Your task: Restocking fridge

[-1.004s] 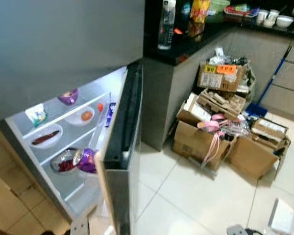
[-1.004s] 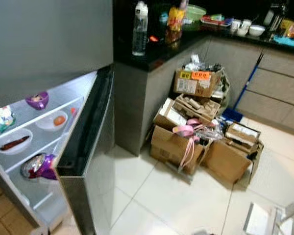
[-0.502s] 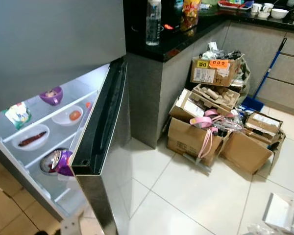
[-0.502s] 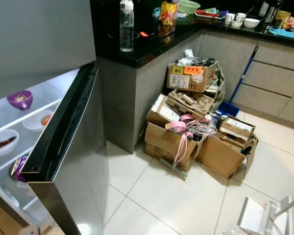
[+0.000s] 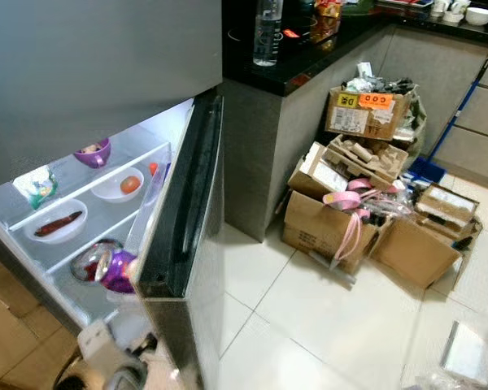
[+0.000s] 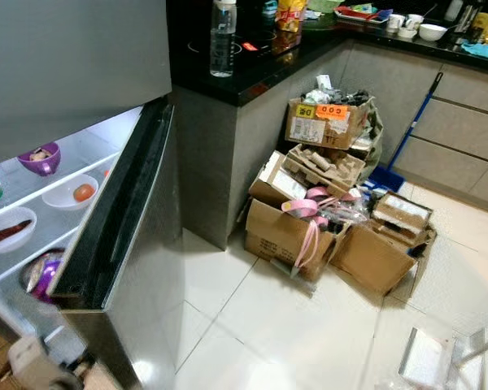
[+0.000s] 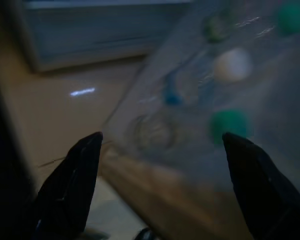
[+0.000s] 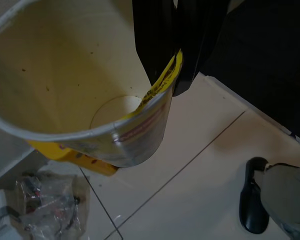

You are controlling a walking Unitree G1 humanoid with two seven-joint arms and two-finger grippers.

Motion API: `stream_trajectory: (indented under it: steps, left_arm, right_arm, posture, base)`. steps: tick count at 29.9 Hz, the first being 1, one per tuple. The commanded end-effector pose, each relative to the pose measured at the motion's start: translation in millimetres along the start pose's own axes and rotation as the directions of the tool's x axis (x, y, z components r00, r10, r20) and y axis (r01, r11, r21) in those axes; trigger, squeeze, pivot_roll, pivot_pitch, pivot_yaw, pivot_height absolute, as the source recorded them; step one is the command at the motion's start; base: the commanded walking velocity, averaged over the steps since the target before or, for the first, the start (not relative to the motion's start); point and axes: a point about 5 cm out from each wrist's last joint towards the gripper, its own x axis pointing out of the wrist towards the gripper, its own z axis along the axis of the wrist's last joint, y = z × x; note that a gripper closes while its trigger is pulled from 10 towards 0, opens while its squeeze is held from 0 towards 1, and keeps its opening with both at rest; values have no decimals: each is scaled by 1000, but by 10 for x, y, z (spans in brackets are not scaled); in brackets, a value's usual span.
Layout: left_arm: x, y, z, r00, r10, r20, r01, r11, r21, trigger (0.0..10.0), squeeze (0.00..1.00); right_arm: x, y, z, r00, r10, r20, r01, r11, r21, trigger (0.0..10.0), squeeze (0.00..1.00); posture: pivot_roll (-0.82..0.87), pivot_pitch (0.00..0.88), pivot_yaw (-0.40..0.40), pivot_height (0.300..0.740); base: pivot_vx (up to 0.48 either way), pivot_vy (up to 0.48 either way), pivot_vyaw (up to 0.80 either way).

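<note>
Long matte-black tapered fingers [image 7: 70, 185] on each pincer, rounded tips, smooth surfaces

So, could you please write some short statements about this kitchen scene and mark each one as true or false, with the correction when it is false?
1. The fridge door stands open. True.
2. The right gripper is shut on the rim of a yellow cup. True.
3. The yellow cup is full of liquid. False: in the right wrist view its inside looks empty.
4. A purple bowl sits on a shelf inside the fridge. True.
5. The water bottle lies on the floor. False: it stands upright on the black counter.
6. The cardboard boxes are stacked on the counter. False: they sit piled on the floor beside it.
</note>
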Motion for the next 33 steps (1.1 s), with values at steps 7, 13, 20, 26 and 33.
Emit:
stream_trajectory:
  steps: [7, 13, 20, 26, 33]
  left_arm:
    - [89, -827, -257, 852, -489, -187, 517, 842, 152, 10000, 0]
    - [1, -1313, -442, 594, -732, -334, 798, 588, 132, 10000, 0]
    - [-32, -1337, -509, 536, -742, -401, 834, 541, 114, 10000, 0]
    - [-30, -918, -513, 698, -613, -370, 687, 719, 107, 10000, 0]
    - [-68, -595, -534, 817, -474, -329, 531, 841, 107, 10000, 0]
  right_arm:
    - [4, 29, 8, 1000, 1, -2, -1, 1000, -5, 10000, 0]
    - [4, 26, 2, 1000, 1, -4, -1, 1000, -4, 10000, 0]
    - [1, 11, -32, 1000, 0, -10, 1, 1000, 2, 10000, 0]
    - [-2, -3, -59, 1000, 0, -14, 0, 1000, 5, 10000, 0]
    - [-3, -8, -55, 1000, 1, -8, -1, 1000, 13, 10000, 0]
  posture:
    - [-77, 0, -54, 740]
    - [-79, 0, -51, 740]
    - [-84, 0, -46, 740]
    - [-80, 0, -45, 740]
    - [-80, 0, -45, 740]
  base:
    - [0, 0, 0]
    - [0, 0, 0]
    - [0, 0, 0]
    - [0, 0, 0]
    - [0, 0, 0]
